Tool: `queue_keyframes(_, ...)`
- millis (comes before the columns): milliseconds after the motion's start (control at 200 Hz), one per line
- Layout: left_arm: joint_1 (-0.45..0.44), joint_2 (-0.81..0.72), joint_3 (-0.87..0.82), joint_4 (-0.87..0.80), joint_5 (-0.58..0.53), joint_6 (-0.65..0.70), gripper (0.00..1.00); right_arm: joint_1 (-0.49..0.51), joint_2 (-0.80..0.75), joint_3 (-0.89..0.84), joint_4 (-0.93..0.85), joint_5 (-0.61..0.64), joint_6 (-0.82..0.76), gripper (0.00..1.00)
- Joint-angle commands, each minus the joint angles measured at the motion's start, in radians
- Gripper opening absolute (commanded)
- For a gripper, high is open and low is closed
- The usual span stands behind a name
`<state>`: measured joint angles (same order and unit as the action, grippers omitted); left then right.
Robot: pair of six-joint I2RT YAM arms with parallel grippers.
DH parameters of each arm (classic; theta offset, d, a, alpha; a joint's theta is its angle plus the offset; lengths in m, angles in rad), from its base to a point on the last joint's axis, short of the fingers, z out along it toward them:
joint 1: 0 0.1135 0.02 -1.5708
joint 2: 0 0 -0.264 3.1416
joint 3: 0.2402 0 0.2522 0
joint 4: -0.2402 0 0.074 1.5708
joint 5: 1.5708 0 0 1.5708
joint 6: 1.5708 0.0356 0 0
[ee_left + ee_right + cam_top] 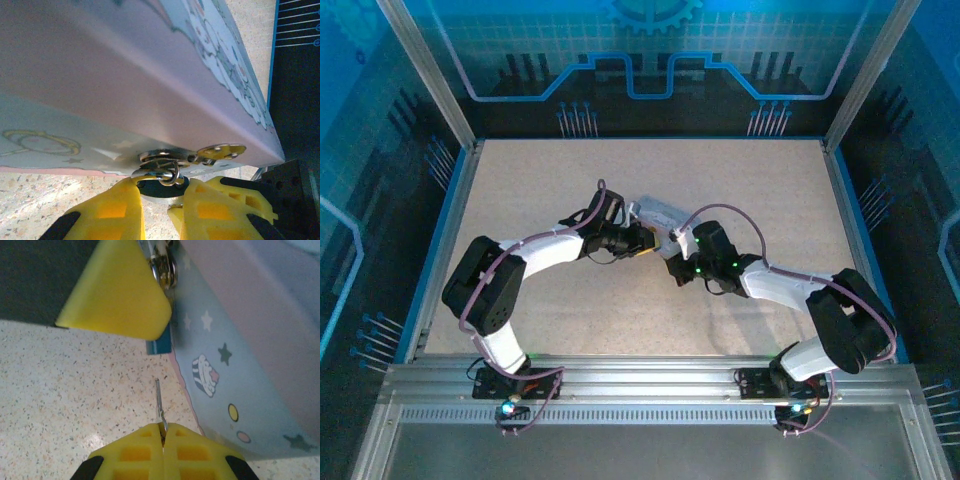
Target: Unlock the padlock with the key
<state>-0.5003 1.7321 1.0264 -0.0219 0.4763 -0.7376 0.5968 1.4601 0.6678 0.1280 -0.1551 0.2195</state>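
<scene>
By tin [150, 75]: one padlock [161, 188], one key [158, 401]

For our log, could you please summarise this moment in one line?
left gripper shut on small dark padlock | right gripper shut on thin metal key

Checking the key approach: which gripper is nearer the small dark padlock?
Left. The left gripper clamps the small dark padlock on the pastel tin box; the right gripper, pinching the thin metal key, sits short of it.
</scene>
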Motion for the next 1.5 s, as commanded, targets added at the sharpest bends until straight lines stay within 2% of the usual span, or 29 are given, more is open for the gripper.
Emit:
queue_keyframes(0,-0.006,-0.042,0.022,0.02,0.031,-0.022,0.15,0.014,0.009,0.015,0.042,0.009,0.002,0.0)
queue_keyframes(1211,-0.005,-0.045,0.006,0.036,0.041,-0.026,0.14,0.02,0.028,0.03,0.124,0.017,0.014,0.0)
queue_keyframes(1396,-0.005,-0.048,0.003,0.053,0.051,-0.043,0.14,0.04,0.044,0.033,0.136,0.069,-0.008,0.0)
queue_keyframes(1491,-0.004,-0.051,0.003,0.053,0.053,-0.045,0.14,0.046,0.053,0.024,0.198,0.09,-0.015,0.0)
